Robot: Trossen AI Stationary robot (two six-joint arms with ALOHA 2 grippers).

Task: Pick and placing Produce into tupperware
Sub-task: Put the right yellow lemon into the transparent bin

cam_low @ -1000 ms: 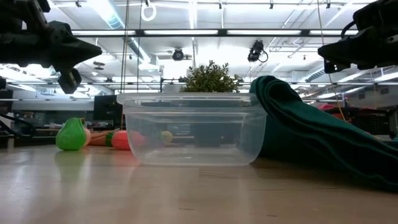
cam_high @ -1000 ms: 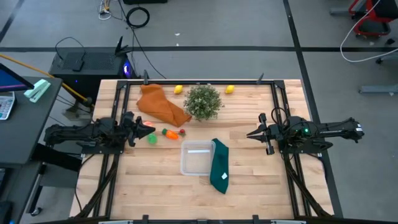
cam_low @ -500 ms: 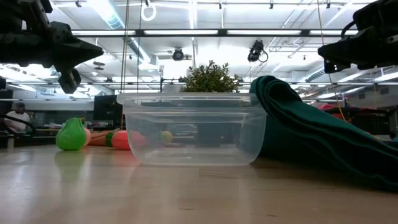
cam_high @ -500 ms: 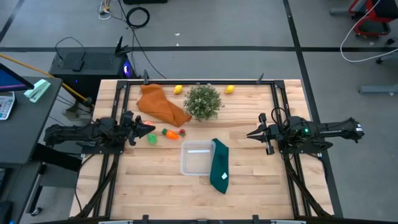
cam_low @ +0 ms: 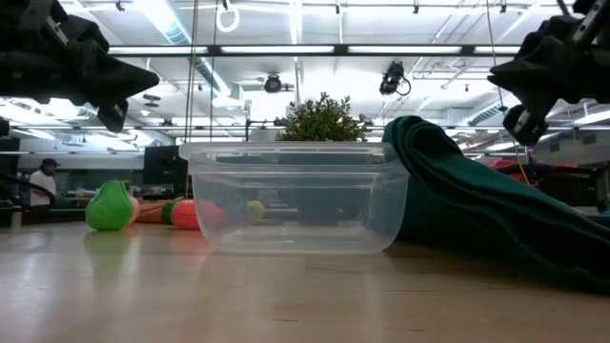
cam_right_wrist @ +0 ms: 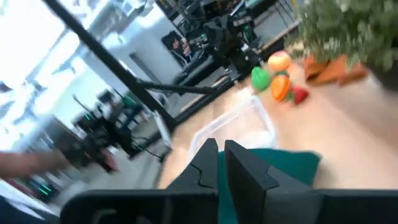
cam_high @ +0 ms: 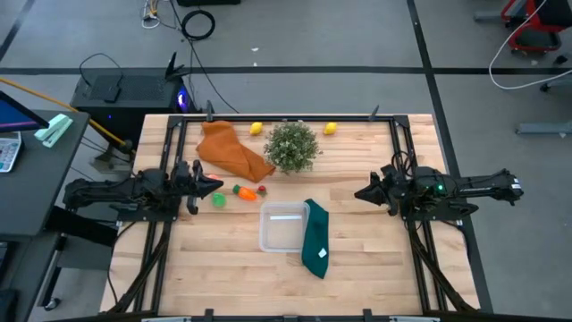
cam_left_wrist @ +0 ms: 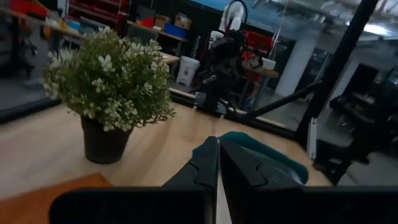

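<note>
The left gripper (cam_high: 215, 185) hangs above the tabletop's left side with its fingers pressed together and empty, tips over the cluster of produce: the green one (cam_high: 218, 200), the carrot (cam_high: 239, 190) and the red one (cam_high: 262, 190). The right gripper (cam_high: 361, 193), likewise closed on nothing, waits near the right edge. The tupperware (cam_high: 282, 227) sits empty at the middle, toward the front edge. Closed fingers would likely knock the produce aside if lowered unopened. The dark green cloth (cam_high: 315, 238) drapes against the tupperware's right wall, and could snag a placement. Two lemons (cam_high: 256, 129) lie at the back edge behind the potted plant (cam_high: 291, 147) and orange cloth (cam_high: 231, 151), awkward to reach.
</note>
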